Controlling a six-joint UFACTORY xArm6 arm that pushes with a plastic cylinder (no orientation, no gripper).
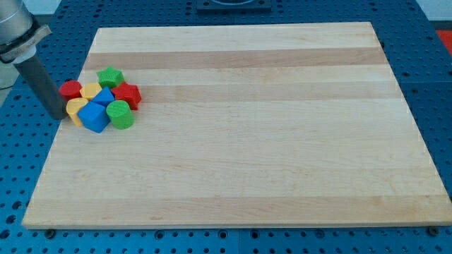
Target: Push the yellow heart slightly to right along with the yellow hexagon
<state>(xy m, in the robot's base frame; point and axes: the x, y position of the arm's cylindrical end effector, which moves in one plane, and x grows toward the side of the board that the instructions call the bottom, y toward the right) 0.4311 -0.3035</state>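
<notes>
The blocks are bunched at the left of the wooden board (pixel 240 141). A yellow block (pixel 75 109), seemingly the heart, lies at the bunch's left edge. A second yellow block (pixel 90 90), seemingly the hexagon, sits just above and right of it, between a red round block (pixel 70 89) and a small blue block (pixel 104 97). My tip (pixel 58 116) is at the board's left edge, right beside the lower yellow block on its left, touching it or nearly so.
A green block (pixel 110 77) tops the bunch. A red block (pixel 128 94) is on its right, a green cylinder (pixel 121 114) at lower right, and a blue cube (pixel 93 118) at the bottom. A blue perforated table (pixel 438 106) surrounds the board.
</notes>
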